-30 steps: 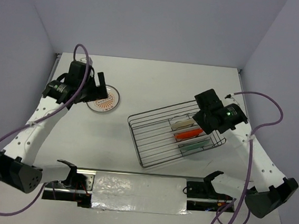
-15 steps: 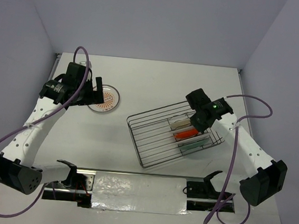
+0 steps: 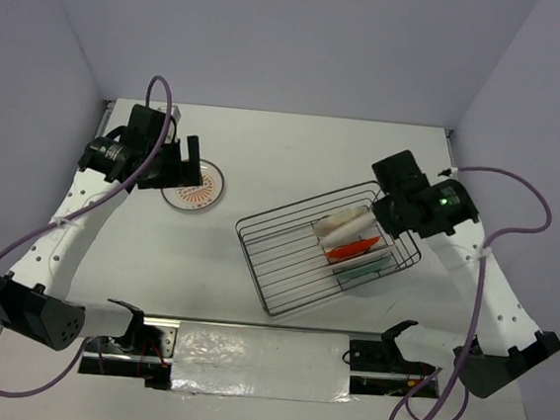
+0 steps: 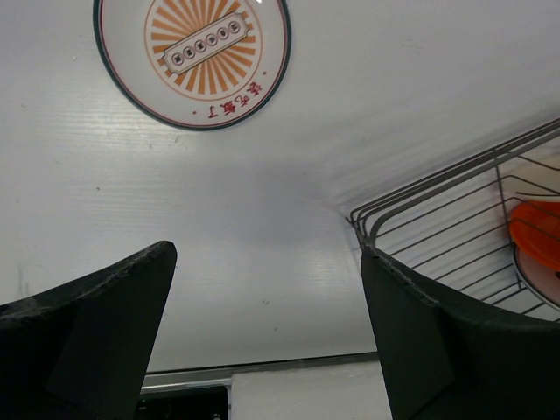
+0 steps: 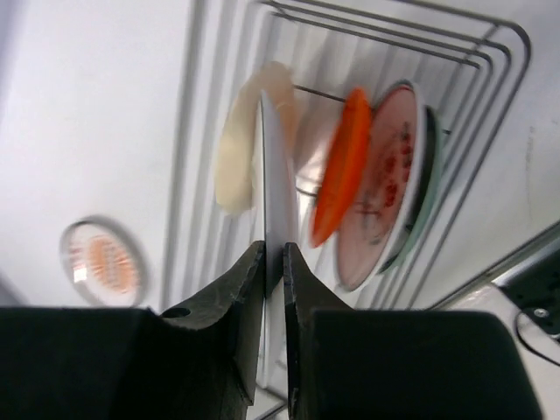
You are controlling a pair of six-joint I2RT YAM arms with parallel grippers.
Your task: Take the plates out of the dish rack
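Bright, even light from above leaves faint shadows on the table (image 3: 286,151). Motion blur smears the plates (image 5: 343,166) and dish rack (image 5: 503,79) in the right wrist view.

White tbl (image 3: 295,152) w/ a matte, faintly ribbed top is boxed in by plain pale-lilac walls: back wall (image 3: 276,41), L wall (image 3: 23,96) & R wall (image 3: 537,116), each meeting it at an edge. Along the near edge runs a dark rail (image 3: 249,325), & just in front of it a crinkly, shiny silver sheet (image 3: 260,362) lies flat, approx centred btwn the tbl's sides. Small dark fitting (image 3: 109,104) sits at the far-L corner, a second fitting (image 3: 450,134) at the far-R.
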